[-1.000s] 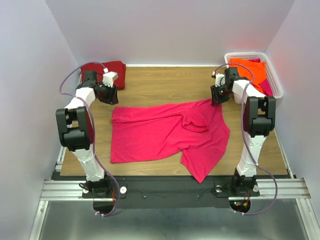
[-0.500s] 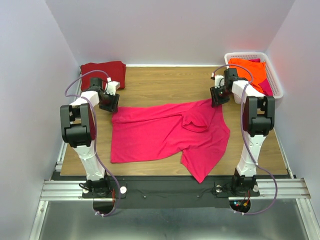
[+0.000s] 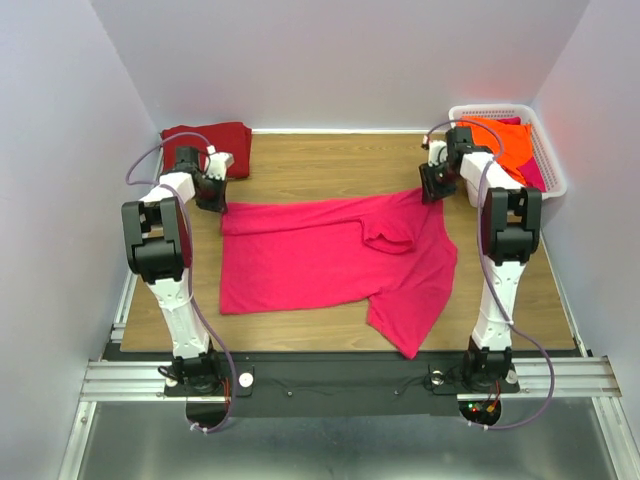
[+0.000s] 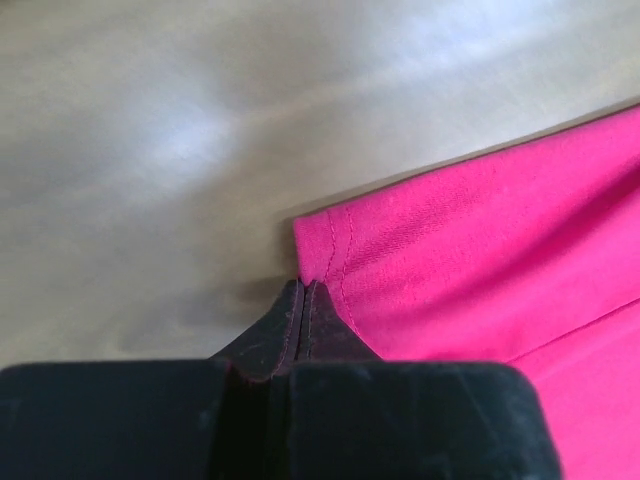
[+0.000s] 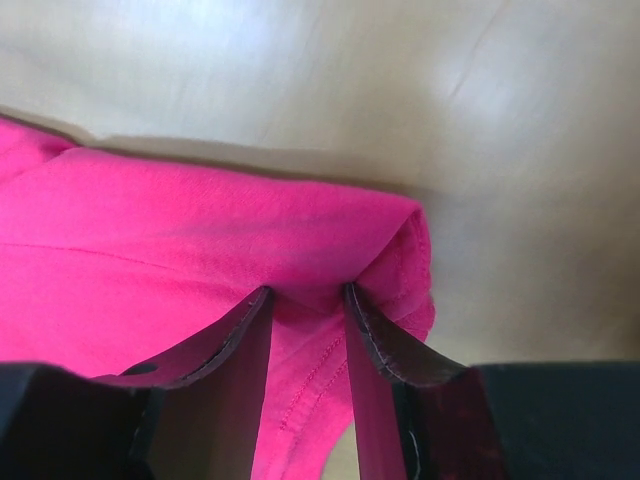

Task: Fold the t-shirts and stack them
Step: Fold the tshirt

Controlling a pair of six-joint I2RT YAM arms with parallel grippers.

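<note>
From above, you are holding the pink shirt [image 3: 330, 262] by its two far corners, with the left gripper [image 3: 213, 193] at one and the right gripper [image 3: 432, 186] at the other. The shirt is lying across the middle of the table [image 3: 320, 165]. It is looking bright and soft but messy: a flap is lying folded over near the right side, and one tip is reaching close to the front edge. If you are pulling one corner harder than the other, the shirt may be going crooked and that flap may be getting folded in. The maroon shirt [image 3: 208, 140] is sitting folded just beside your left arm, so a wide swing may be knocking it. The orange shirt [image 3: 495, 142] is waiting in the basket [image 3: 556, 172]. In the left wrist view, the fingers [image 4: 280, 335] are pressing tight together on only a thin bit of hem at the very corner. A quick tug may be making it slip out. In the right wrist view, the fingers [image 5: 225, 345] are standing a little apart, pinching a thick bunch of pink cloth. That bunch may be sliding loose or dragging a wrinkle along.
</note>
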